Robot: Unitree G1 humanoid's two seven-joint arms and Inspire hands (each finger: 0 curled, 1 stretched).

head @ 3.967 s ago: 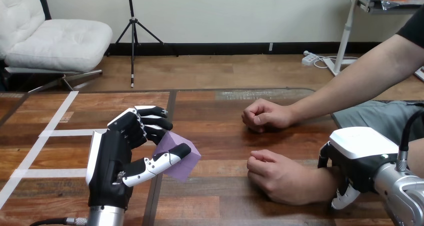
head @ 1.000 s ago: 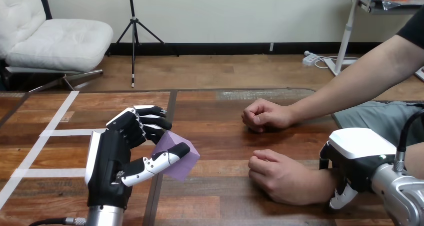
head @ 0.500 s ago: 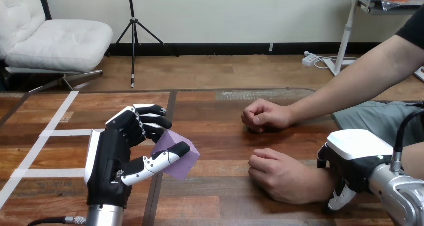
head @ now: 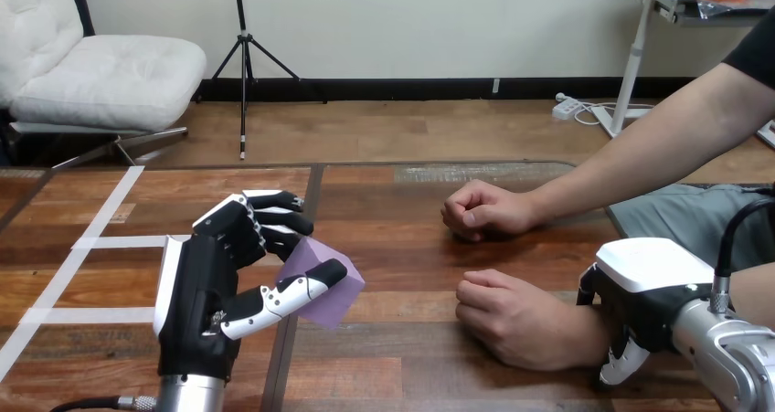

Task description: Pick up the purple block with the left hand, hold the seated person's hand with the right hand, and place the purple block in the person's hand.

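At the counter's (head: 402,248) left, the left hand (head: 196,293) is clasping the purple block (head: 327,308), bare wood lying open toward the person's nearer hand (head: 521,325), whose wrist the right hand (head: 649,289) is covering, grip unclear.

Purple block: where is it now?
The purple block sits lower left in the head view, pinched in the left hand, left of the person's nearer fist.

Left hand (head: 196,289) grips purple block (head: 331,301)
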